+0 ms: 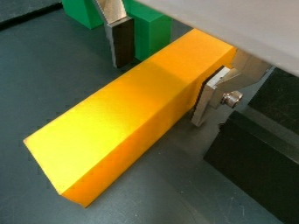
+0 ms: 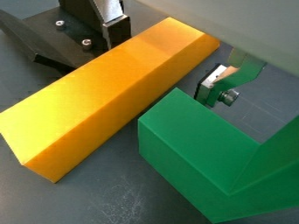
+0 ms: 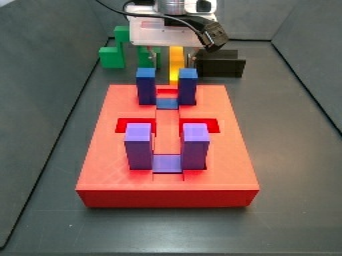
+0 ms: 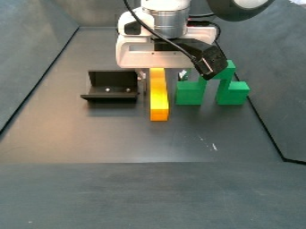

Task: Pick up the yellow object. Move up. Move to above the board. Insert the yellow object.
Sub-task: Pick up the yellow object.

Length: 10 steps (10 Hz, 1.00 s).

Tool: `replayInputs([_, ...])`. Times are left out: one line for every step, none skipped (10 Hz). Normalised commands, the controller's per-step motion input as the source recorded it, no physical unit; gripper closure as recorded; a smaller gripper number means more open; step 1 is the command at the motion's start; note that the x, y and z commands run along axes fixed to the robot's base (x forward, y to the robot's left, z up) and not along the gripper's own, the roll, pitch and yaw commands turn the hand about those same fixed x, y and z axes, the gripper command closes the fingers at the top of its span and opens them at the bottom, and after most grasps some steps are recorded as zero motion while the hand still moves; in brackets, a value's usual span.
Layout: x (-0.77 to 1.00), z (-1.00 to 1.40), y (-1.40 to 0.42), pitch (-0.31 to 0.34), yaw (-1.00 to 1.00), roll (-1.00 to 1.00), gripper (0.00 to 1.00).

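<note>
Two fingers of the claw straddle the bar's middle on the worktop, apparently just shy of clamping. Even gripped near its centre, it may tilt, nudging the green block alongside.

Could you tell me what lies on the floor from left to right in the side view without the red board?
Fixture → yellow bar, with the hand over its middle → green stepped block.
</note>
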Motion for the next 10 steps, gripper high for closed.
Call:
replayInputs([0.0, 0.0, 0.0, 0.0, 0.0, 0.0, 1.0])
replayInputs([0.0, 0.0, 0.0, 0.0, 0.0, 0.0, 1.0])
replayInputs([0.0, 0.0, 0.0, 0.0, 0.0, 0.0, 1.0])
replayInputs([0.0, 0.0, 0.0, 0.0, 0.0, 0.0, 1.0])
replayInputs([0.0, 0.0, 0.0, 0.0, 0.0, 0.0, 1.0])
replayInputs([0.0, 0.0, 0.0, 0.0, 0.0, 0.0, 1.0])
replayInputs([0.0, 0.0, 0.0, 0.0, 0.0, 0.0, 1.0])
replayInputs([0.0, 0.0, 0.0, 0.0, 0.0, 0.0, 1.0])
replayInputs([0.0, 0.0, 0.0, 0.0, 0.0, 0.0, 1.0])
replayInputs([0.0, 0.0, 0.0, 0.0, 0.0, 0.0, 1.0])
